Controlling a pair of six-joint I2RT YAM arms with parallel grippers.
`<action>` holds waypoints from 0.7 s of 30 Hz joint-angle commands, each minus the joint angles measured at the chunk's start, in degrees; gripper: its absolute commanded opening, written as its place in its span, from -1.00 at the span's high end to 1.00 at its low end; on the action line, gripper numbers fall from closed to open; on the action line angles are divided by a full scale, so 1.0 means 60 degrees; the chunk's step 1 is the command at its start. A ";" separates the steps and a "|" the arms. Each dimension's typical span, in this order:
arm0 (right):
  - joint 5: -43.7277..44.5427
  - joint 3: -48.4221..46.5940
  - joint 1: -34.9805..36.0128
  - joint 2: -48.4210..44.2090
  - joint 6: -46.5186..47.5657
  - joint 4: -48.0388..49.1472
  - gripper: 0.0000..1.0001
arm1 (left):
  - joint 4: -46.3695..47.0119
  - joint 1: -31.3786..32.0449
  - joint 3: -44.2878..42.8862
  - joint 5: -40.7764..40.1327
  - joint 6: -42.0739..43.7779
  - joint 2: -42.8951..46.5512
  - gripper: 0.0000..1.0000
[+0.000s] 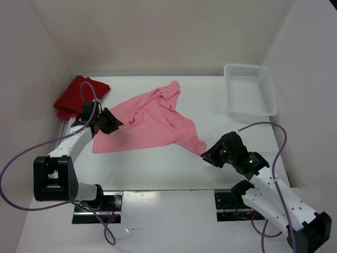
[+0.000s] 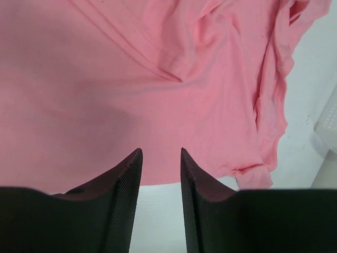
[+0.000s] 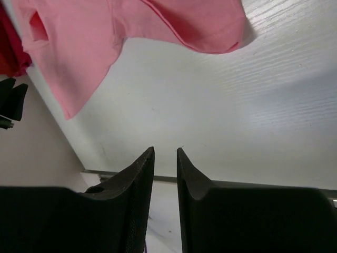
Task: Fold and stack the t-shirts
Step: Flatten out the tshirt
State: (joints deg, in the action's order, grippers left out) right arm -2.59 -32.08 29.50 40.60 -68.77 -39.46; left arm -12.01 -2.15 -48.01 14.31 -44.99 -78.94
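Pink t-shirt (image 1: 147,124) lies between left gripper (image 2: 160,152) and right gripper (image 3: 165,150) (both part-open, empty). Its length runs left to right.

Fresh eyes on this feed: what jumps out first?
A light pink t-shirt lies rumpled, unfolded, mid-table. A darker red shirt lies folded in the far left corner; a white basket stands far right. The left gripper and right gripper hover open and empty at the pink shirt's left edge and near right tip.
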 commanded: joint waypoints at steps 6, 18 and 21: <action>-0.0739 -0.0321 0.0181 0.0395 0.1131 0.1009 0.58 | -0.2816 -0.0928 0.0541 -0.1461 0.0029 0.1424 0.24; -0.1750 -0.0440 0.0182 0.0412 0.2599 0.1728 0.68 | -0.2511 -0.2410 0.2507 -0.2820 -0.3279 0.2549 0.02; -0.1751 -0.0440 0.0182 0.0294 0.2687 0.1728 0.66 | -0.2510 -0.2498 0.2712 -0.3816 -0.3604 0.2945 -0.04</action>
State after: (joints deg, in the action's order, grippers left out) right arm -11.73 -32.71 30.13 43.79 -55.33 -32.05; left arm -29.08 -16.62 -32.56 -1.91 -60.95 -64.07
